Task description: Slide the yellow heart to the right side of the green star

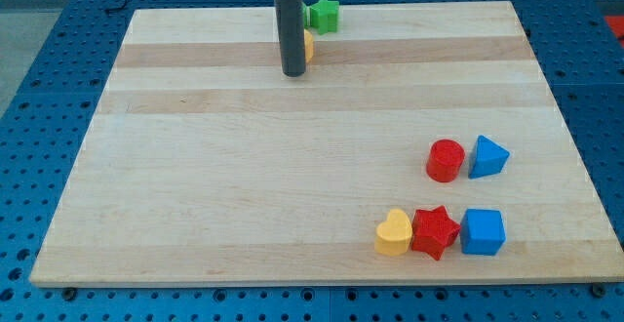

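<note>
The green star [323,16] sits near the top edge of the wooden board [244,195], just right of the rod. My tip [292,72] rests on the board below and left of the star. A yellow block [308,45] shows just right of the rod, mostly hidden behind it, so its shape cannot be made out; it lies just below the star. A yellow heart [394,232] lies near the view's bottom right, touching a red star [435,231], far from my tip.
A blue cube [482,231] sits right of the red star. A red cylinder [446,160] and a blue triangular block [487,156] stand side by side above them, at the right.
</note>
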Robot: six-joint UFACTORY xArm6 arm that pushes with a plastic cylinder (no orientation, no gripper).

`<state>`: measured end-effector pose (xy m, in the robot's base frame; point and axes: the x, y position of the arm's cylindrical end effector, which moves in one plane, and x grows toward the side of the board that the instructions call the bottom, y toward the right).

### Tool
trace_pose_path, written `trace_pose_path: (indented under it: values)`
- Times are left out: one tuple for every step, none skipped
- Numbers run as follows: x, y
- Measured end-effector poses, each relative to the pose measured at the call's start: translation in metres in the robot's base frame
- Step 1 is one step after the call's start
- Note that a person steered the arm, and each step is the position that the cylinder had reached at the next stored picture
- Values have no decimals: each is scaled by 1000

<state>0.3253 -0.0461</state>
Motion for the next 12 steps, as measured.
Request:
trace_pose_path:
  values:
    - [-22,0]
    - [-45,1]
    - [-49,1]
    - [3,1]
    - [80,-18]
    - [168,-33]
    - [244,-13]
    - [293,18]
    - [294,23]
    - [294,23]
    - [293,51]
    - [293,97]
